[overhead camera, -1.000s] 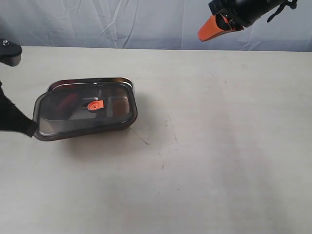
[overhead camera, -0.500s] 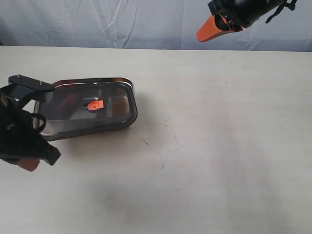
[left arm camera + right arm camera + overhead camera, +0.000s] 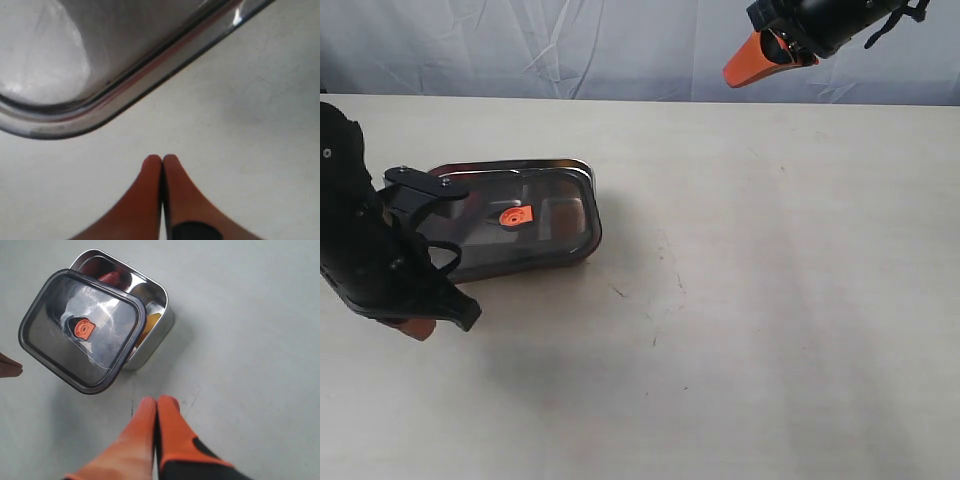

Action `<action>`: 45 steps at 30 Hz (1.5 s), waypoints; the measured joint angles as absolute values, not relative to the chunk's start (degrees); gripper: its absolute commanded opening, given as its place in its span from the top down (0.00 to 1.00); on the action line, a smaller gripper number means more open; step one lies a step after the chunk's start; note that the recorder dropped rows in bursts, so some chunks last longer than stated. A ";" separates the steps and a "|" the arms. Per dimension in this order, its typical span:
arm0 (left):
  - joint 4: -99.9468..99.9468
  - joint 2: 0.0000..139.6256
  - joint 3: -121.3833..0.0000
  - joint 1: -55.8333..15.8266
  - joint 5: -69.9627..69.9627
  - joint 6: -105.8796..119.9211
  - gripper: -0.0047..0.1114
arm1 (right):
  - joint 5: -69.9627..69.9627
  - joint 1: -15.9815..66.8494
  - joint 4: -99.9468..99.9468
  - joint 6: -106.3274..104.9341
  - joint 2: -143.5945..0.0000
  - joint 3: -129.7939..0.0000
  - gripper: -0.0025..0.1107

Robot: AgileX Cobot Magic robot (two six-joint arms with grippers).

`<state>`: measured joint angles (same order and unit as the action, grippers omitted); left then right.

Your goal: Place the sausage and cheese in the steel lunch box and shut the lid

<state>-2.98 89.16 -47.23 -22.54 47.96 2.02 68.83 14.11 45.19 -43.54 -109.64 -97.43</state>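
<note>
The left arm (image 3: 365,240) moves in from the left edge to the frame's lower left. Its pinched-together left gripper (image 3: 417,328) now sits low over the table in front of the lid (image 3: 548,222), and the arm's black body now covers the lid's left end.

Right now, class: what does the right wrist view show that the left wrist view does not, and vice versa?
Only right wrist: the whole lid, askew on the steel lunch box, its orange valve, the sausage and cheese peeking out, the shut right tool. Only left wrist: the shut left tool close up, clear of the lid's corner. Both: lid and table.
</note>
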 measured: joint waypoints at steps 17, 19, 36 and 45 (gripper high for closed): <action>1.91 93.14 -48.60 -22.54 41.51 1.81 0.96 | 69.53 14.11 45.19 -43.54 -109.64 -97.43 0.98; 2.31 93.58 -48.88 -22.54 41.16 1.81 0.96 | 69.53 14.11 45.19 -43.54 -109.64 -97.43 0.98; 10.28 93.68 -53.99 -21.47 41.19 -1.00 0.96 | 69.75 14.11 45.19 -43.54 -109.64 -97.43 0.98; 10.28 93.25 -53.99 -20.68 40.83 -1.11 0.96 | 67.55 14.45 45.42 -42.83 -111.34 -97.43 0.98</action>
<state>10.28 93.25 -53.99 -20.68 40.83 -1.11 67.55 14.45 45.42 -42.83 -111.34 -97.43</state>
